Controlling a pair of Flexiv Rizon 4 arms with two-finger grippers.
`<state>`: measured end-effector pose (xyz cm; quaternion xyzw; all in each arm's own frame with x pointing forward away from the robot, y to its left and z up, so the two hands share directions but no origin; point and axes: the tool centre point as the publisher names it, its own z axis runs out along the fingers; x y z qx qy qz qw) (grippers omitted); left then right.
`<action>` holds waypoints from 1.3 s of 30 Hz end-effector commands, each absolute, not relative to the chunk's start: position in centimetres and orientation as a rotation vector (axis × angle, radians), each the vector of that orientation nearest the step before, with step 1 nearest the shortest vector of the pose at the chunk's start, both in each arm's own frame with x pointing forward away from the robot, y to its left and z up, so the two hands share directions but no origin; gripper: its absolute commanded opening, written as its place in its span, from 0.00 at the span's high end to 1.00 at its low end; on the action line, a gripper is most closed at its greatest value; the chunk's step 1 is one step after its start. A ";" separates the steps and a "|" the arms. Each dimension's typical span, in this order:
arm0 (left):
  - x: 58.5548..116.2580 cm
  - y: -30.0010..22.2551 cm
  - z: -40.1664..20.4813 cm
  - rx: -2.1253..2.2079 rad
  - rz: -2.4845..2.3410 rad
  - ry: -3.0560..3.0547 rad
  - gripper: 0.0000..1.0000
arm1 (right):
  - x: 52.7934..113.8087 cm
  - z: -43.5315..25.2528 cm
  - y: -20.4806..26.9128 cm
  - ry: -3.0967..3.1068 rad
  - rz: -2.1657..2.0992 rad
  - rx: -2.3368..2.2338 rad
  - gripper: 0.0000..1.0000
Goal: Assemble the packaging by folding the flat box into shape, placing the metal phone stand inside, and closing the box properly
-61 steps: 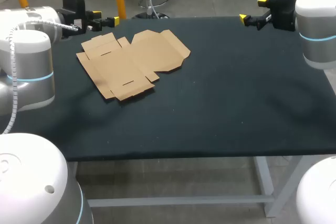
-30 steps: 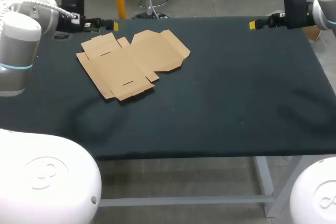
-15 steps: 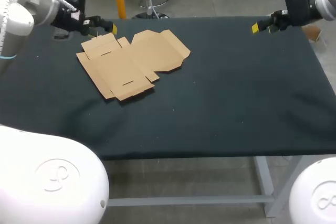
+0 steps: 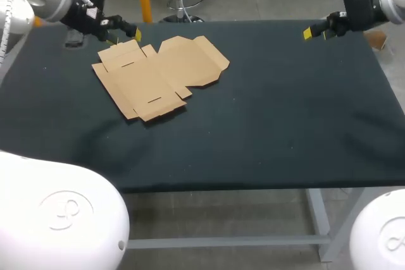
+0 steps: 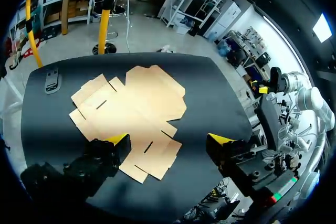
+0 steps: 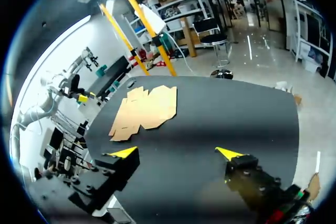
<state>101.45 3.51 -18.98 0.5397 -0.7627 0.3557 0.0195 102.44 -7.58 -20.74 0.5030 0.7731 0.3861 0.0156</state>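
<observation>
Fingers of the left gripper (image 4: pixel 126 35) were spread wide and empty, hovering near the far-left flaps of the flat cardboard box (image 4: pixel 161 74); the right gripper (image 4: pixel 315 31) was also wide and empty, well apart at the table's (image 4: pixel 285 118) far right corner. Box lay fully unfolded on the table's left side and the metal phone stand was visible at the far left corner. Judged nothing done yet: folding, loading and closing all left.

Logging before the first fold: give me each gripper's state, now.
Left gripper: open, holding nothing.
Right gripper: open, holding nothing.
</observation>
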 end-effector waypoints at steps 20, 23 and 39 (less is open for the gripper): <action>99.3 3.8 -21.3 1.667 0.930 -2.390 0.00 | 99.8 -23.1 -4.5 2.397 1.255 1.973 0.00; 99.4 4.2 -21.8 1.670 0.941 -2.365 0.00 | 99.2 -23.8 -3.1 2.384 1.269 2.033 0.00; 98.6 6.1 -22.0 1.753 0.907 -2.291 0.00 | 97.7 -26.0 2.0 2.386 1.297 2.192 0.00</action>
